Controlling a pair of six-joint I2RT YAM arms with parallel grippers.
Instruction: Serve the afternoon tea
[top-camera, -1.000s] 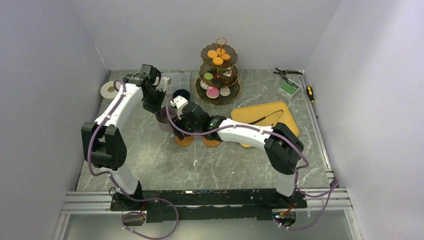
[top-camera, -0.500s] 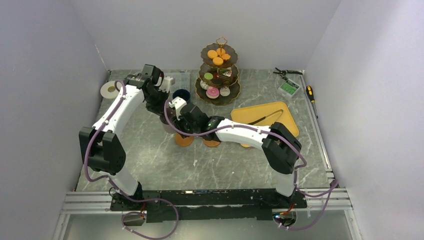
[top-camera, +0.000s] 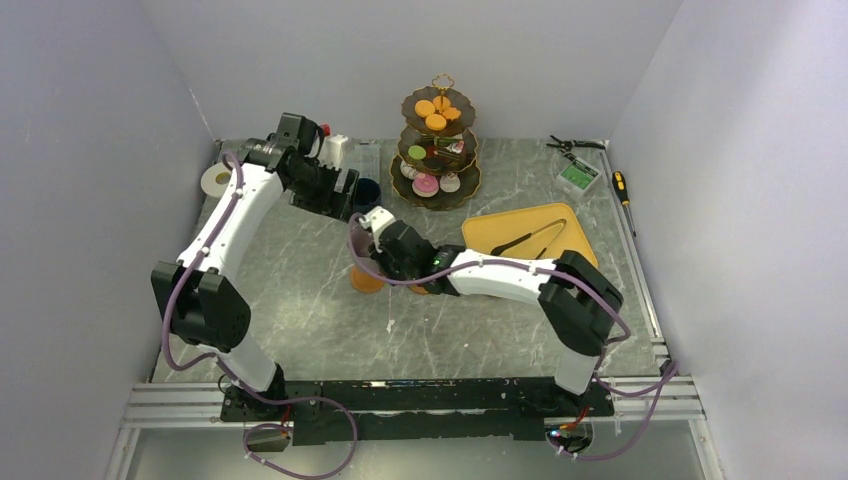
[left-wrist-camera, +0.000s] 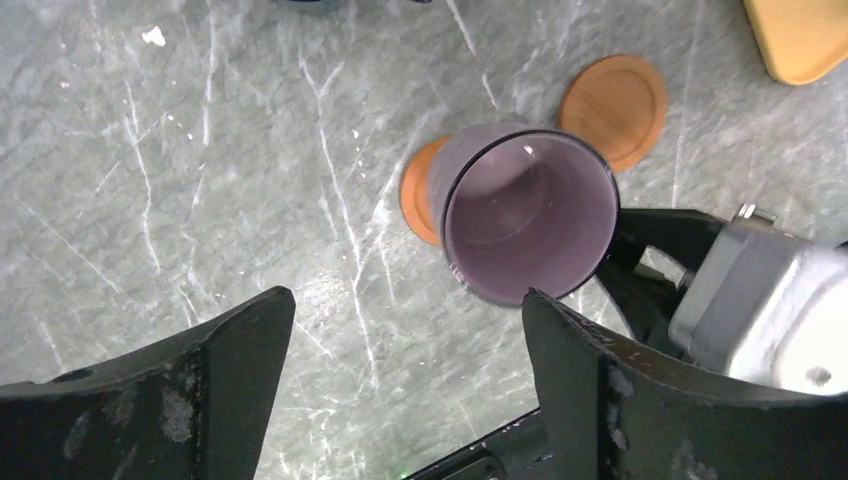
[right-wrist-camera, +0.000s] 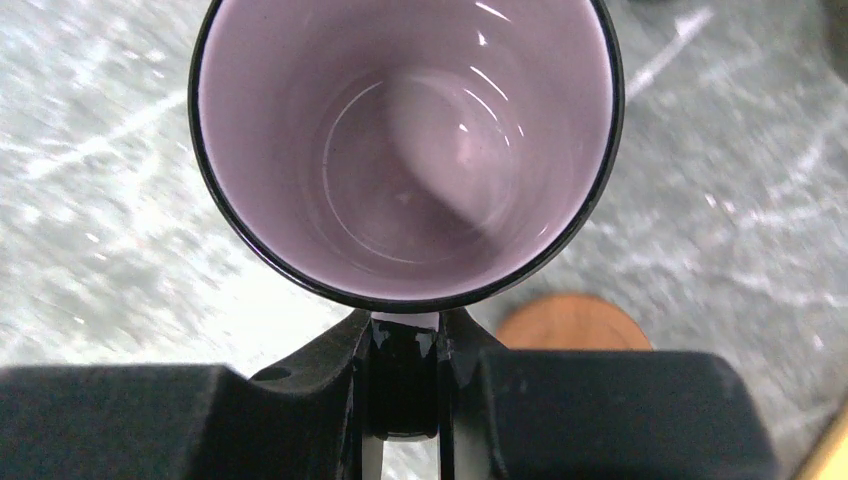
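The mauve mug (right-wrist-camera: 405, 150) hangs upright just above the table, partly over one brown coaster (left-wrist-camera: 418, 192). My right gripper (right-wrist-camera: 405, 340) is shut on the mug's handle. The second coaster (left-wrist-camera: 612, 110) lies bare beside it. My left gripper (left-wrist-camera: 405, 300) is open and empty, raised above and behind the mug. In the top view the left gripper (top-camera: 345, 192) partly covers the navy mug (top-camera: 369, 188), and the right gripper (top-camera: 378, 255) hides the mauve mug. The three-tier stand (top-camera: 438, 150) at the back holds orange macarons (top-camera: 435, 110), a green macaron (top-camera: 417, 152) and a pink donut (top-camera: 425, 185).
A yellow tray (top-camera: 570, 225) with tongs (top-camera: 530, 238) lies right of the coasters. A white tape roll (top-camera: 214, 180) sits at the back left and a clear box (top-camera: 345, 155) behind my left gripper. Pliers (top-camera: 575, 145), a green box (top-camera: 577, 177) and a screwdriver (top-camera: 621, 187) lie at the back right.
My left gripper has opened, let go of the mauve mug and pulled back and up. My right gripper has shut on the mug's handle and carried it toward the coaster.
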